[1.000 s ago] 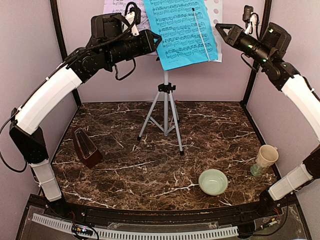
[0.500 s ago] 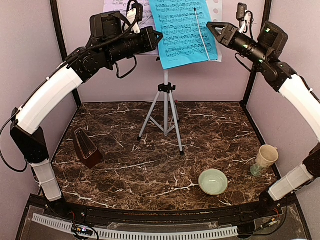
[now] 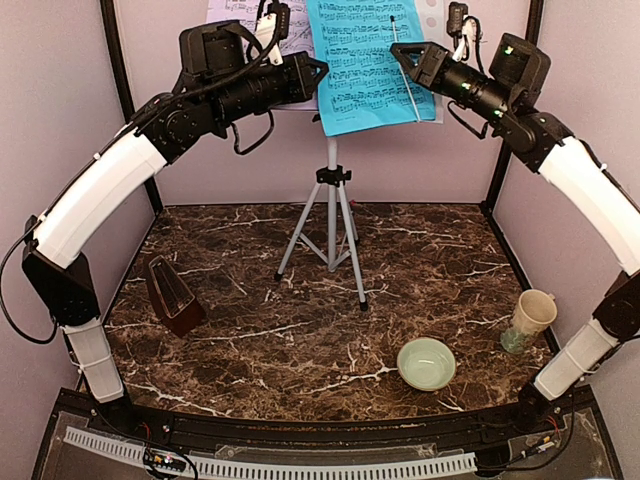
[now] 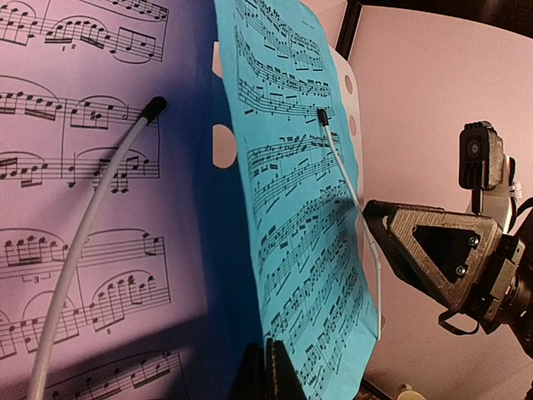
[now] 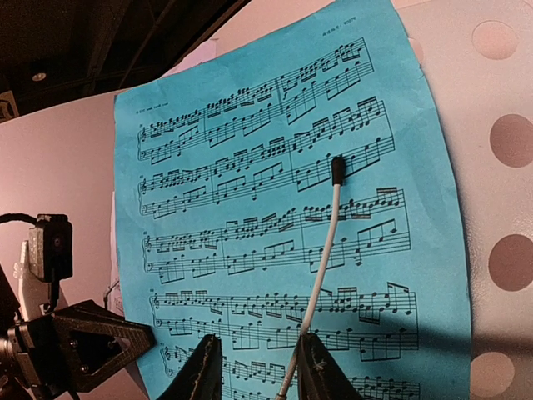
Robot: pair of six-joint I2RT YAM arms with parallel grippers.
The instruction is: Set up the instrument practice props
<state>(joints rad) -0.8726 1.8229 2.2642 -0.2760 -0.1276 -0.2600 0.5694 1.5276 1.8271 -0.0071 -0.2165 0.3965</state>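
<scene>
The silver tripod music stand point(image 3: 332, 215) stands at the back middle, its white perforated desk point(image 3: 433, 20) showing behind the pages. A cyan sheet-music page point(image 3: 370, 60) lies over a lavender page point(image 3: 230, 12). My left gripper point(image 4: 266, 375) is shut on the cyan page's point(image 4: 291, 208) lower left edge, which stands out from the lavender page point(image 4: 83, 208). My right gripper point(image 5: 260, 375) is open in front of the cyan page point(image 5: 275, 217), the white wire retainer point(image 5: 321, 267) running down beside its right finger. The dark reddish-brown metronome point(image 3: 172, 293) stands at the left.
A pale green bowl point(image 3: 427, 362) sits at the front right, and a cream mug point(image 3: 530, 318) stands by the right wall. The tripod's legs point(image 3: 350, 250) spread over the marble top. A second white retainer point(image 4: 83, 242) lies across the lavender page.
My left gripper has shut on the cyan page's edge. The right gripper has moved left, up to the page's right side by the wire retainer.
</scene>
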